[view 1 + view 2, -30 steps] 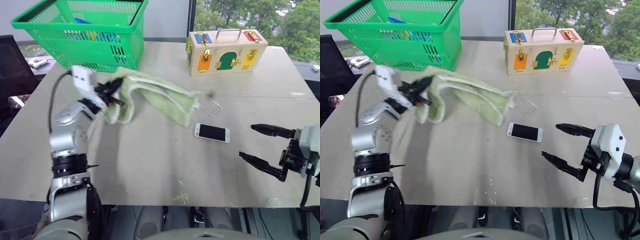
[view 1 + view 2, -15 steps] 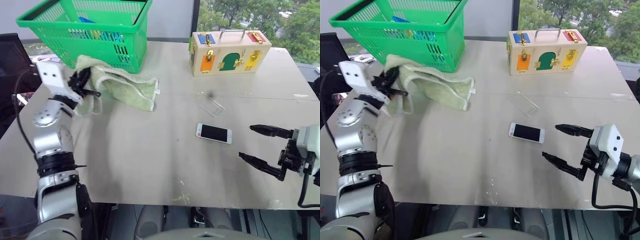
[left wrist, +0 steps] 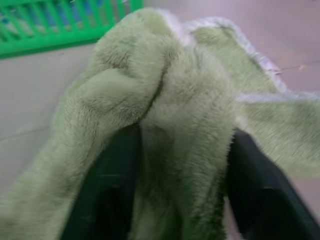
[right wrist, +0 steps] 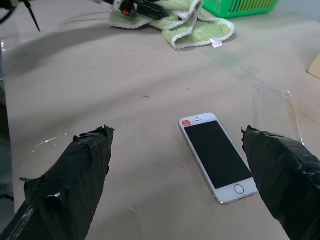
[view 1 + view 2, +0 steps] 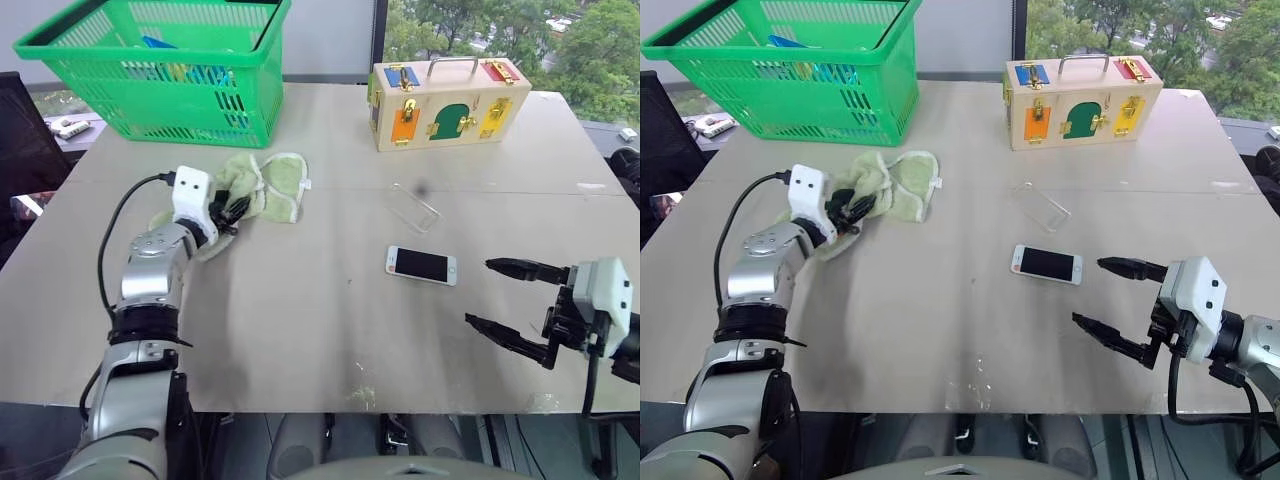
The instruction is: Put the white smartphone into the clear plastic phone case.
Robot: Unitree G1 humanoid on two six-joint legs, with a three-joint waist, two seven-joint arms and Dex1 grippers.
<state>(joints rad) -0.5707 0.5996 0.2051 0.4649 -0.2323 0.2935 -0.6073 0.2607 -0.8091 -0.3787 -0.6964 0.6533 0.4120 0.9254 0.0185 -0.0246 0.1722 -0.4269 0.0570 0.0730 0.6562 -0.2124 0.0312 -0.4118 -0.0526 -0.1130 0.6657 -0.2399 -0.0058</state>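
1. Phone (image 5: 421, 265): white, lying flat and screen up on the bare table (image 5: 300, 330), near the centre. Nothing is touching it.
2. Case (image 5: 414, 207): clear shell lying just beyond the phone at about 12 o'clock, apart from it and empty. Its edges are showing only as faint glossy lines, so which way it is facing cannot be told.
3. Right gripper (image 5: 505, 296): hovering at about 3 o'clock of the phone, jaws spread wide, grasping nothing. In the right wrist view the phone is sitting between and beyond the two fingers (image 4: 75, 175).
4. Left gripper (image 5: 852, 209): resting at the towel (image 5: 890, 185), well off at 9 to 10 o'clock of the phone. The left wrist view is showing its fingers (image 3: 112, 180) parted with green pile bunched between them; the cloth is looking released rather than clenched.
5. Basket (image 5: 160, 70), green, sitting at 11 o'clock; latch box (image 5: 448, 100), wooden, at 1 o'clock beyond the case.
6. Risks, as judgement:
   - The phone is lying flush on the table, so fingers closing from the side may be skidding it away rather than lifting it.
   - A pushed phone would be knocking the light case out of place.
   - The near-invisible case is inviting a misjudged landing, with the phone resting on a rim instead of seating.
   - Towel pile may be snagging the left fingers as that arm withdraws.
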